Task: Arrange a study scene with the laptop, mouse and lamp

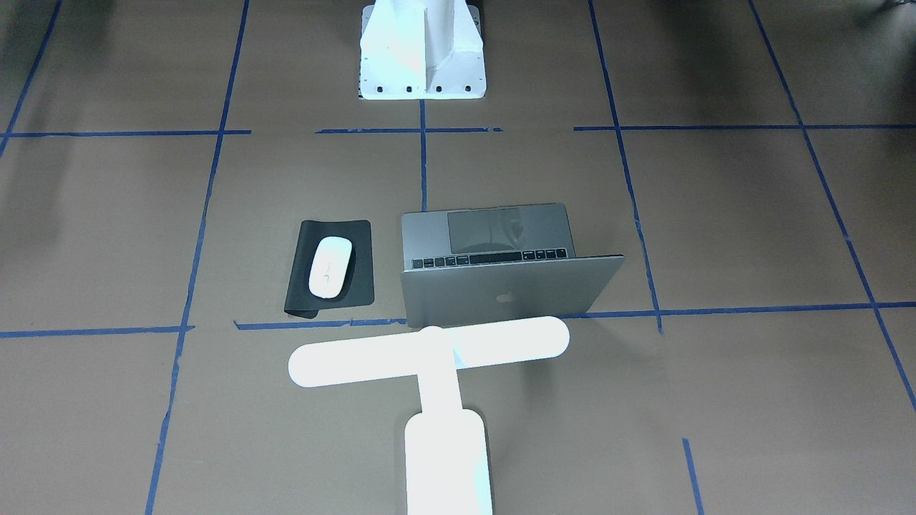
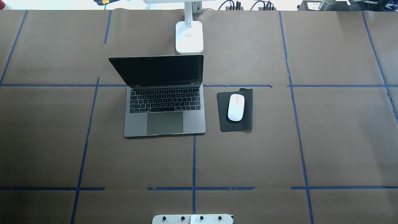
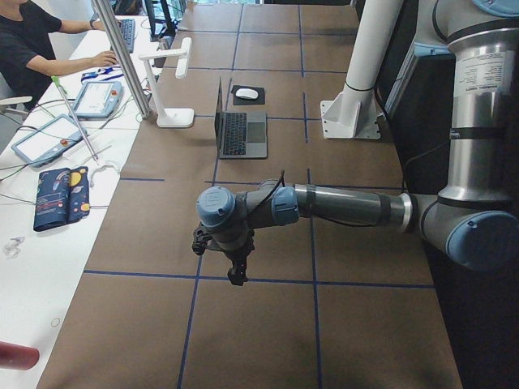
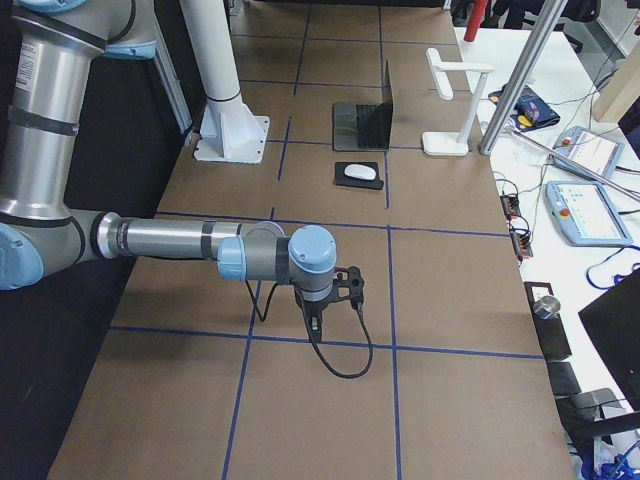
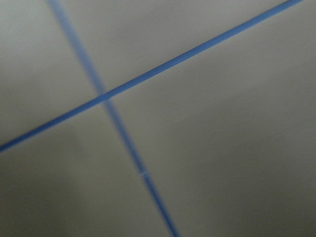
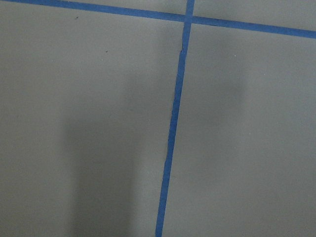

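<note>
One laptop (image 2: 164, 102), one mouse (image 2: 236, 107), one lamp (image 2: 189, 35); left gripper (image 3: 237, 277), right gripper (image 4: 314, 330): cannot tell their spread.

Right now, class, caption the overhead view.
Open laptop, mouse on black mat to its right, white lamp behind the lid.

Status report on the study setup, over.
Left gripper, right gripper wide of scene, open or shut unclear. Laptop open, mouse on mat, lamp behind. Nothing obstructing.
</note>
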Available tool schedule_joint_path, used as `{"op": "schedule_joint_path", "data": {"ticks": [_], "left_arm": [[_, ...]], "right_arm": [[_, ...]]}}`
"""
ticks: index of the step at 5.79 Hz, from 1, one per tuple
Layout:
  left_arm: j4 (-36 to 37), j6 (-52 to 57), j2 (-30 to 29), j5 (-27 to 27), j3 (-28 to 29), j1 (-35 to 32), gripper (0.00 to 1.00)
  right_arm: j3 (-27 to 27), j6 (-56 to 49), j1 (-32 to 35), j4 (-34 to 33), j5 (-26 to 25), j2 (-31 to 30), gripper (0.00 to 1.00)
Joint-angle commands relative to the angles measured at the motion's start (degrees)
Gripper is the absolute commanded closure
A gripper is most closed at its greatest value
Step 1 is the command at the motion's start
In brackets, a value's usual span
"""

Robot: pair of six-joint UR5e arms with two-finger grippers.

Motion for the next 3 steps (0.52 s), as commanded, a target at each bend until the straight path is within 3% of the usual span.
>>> {"op": "schedule_joint_path", "data": {"ticks": [1, 3], "left_arm": [[-0.42, -2.54, 0.63, -0.13, -0.2, -0.45, 0.0], [-0.77, -5.46, 0.72, 0.49, -1.08, -0.54, 0.0]], "right_arm": [[0.28, 0.11, -0.03, 0.42, 0.26, -0.4, 0.0], [-0.32, 0.11, -0.12, 0.6, 0.35, -0.49, 0.0]]}}
